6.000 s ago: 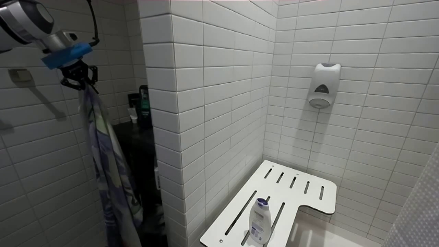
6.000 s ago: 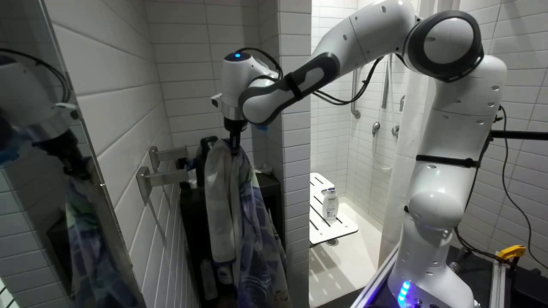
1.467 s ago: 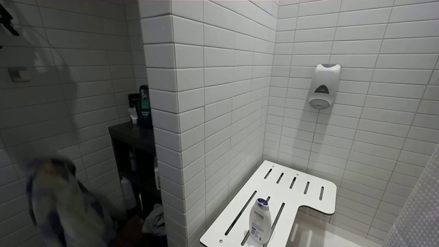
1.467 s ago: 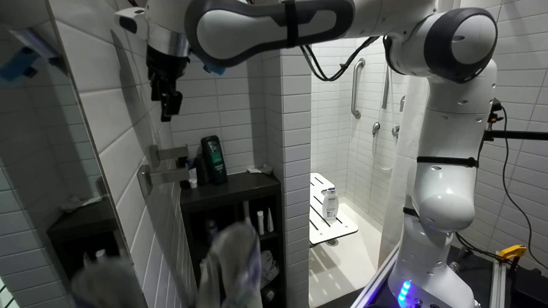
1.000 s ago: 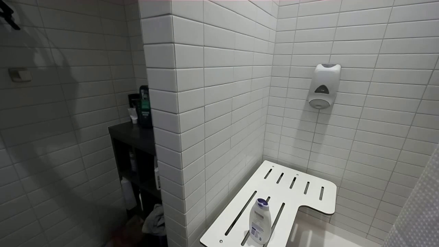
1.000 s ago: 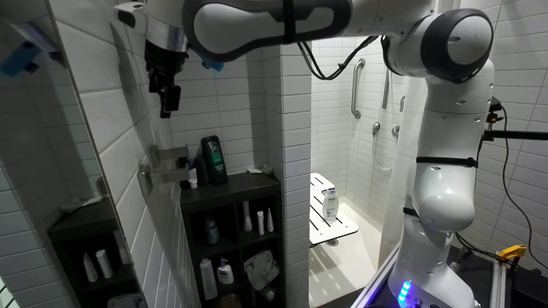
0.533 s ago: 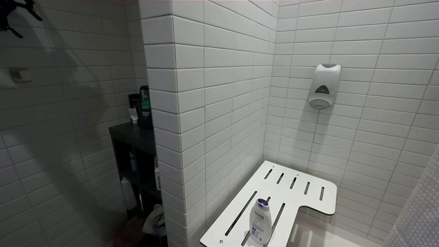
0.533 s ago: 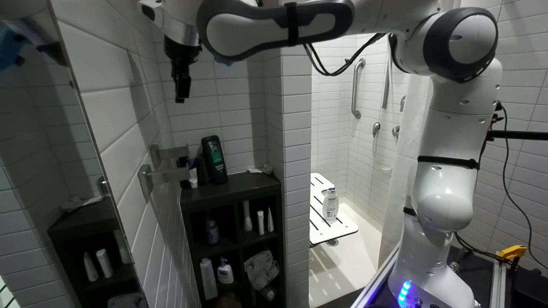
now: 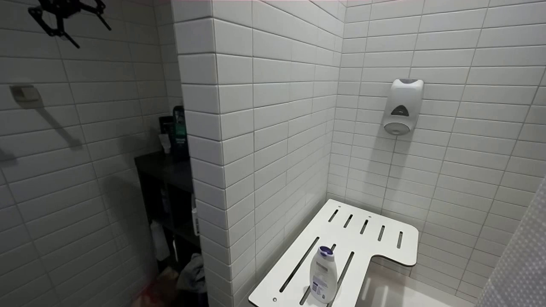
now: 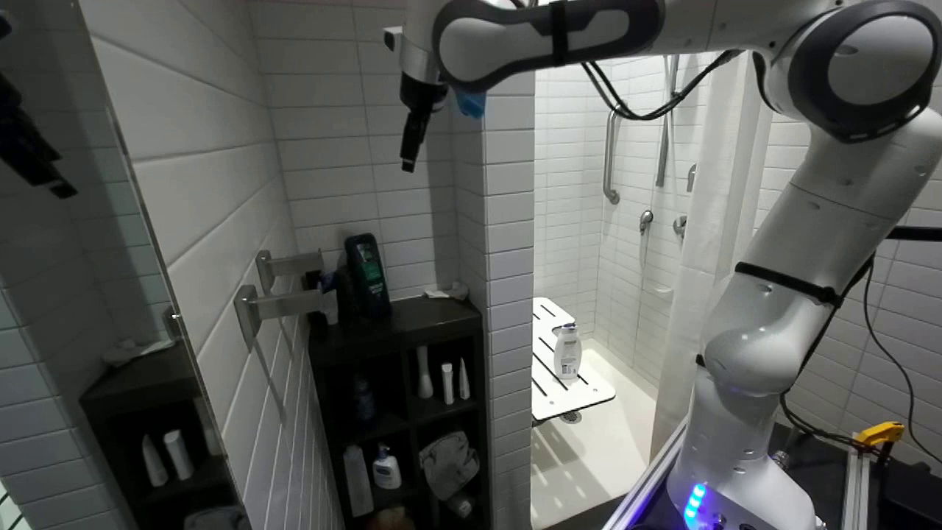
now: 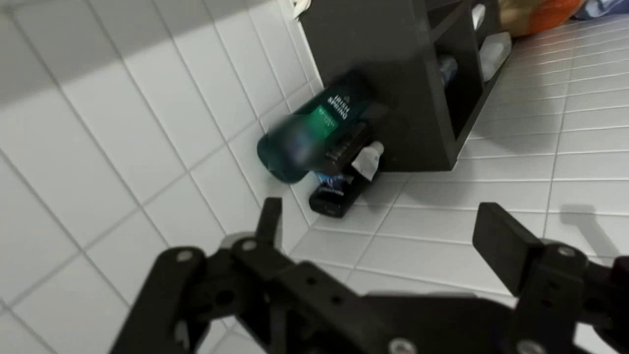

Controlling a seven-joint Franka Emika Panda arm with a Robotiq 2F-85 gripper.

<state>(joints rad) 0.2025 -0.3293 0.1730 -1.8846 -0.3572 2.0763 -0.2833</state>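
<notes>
Lengthwise, the green bottle (image 10: 368, 276) points up from the shelf (image 10: 430, 316), almost vertical.

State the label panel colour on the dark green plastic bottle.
Label panel: bright green, clearest in wrist view.

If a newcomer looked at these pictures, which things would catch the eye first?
The white robot arm would probably come first, reaching across an exterior view, its gripper open and empty, higher than the dark shelf. Next comes the purple-capped white bottle, upright on the slotted shower seat, then the dark green bottle on the shelf's top.
</notes>
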